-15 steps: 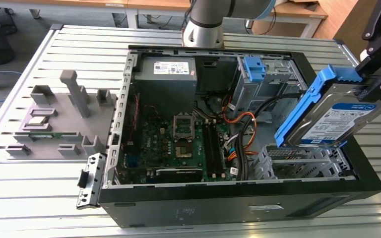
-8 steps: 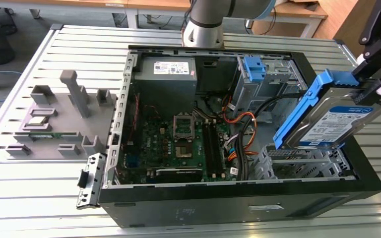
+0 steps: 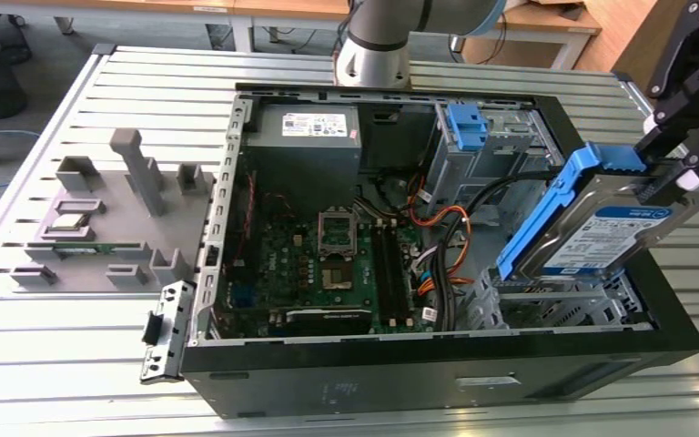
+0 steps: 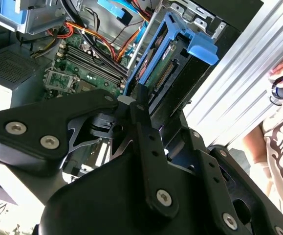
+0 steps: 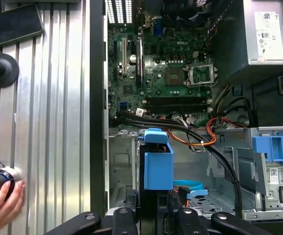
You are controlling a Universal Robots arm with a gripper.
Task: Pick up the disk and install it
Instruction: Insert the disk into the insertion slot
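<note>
Pinches the disk [image 3: 599,232] between the jaws of the gripper [image 3: 680,182], gripping the upper end by its flat metal faces, beside the blue rail. Holds it on edge and tilted, lifted off the bench [image 3: 70,355], just above the drive cage [image 3: 556,300] at the near corner of the open computer case [image 3: 386,89] on the exterior view's right. Probably angles it so to line the rails up with that bay. Cannot make out the contact itself behind the black linkage in both wrist views.

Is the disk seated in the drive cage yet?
No, the disk is held tilted in the hand, above the metal cage.
</note>
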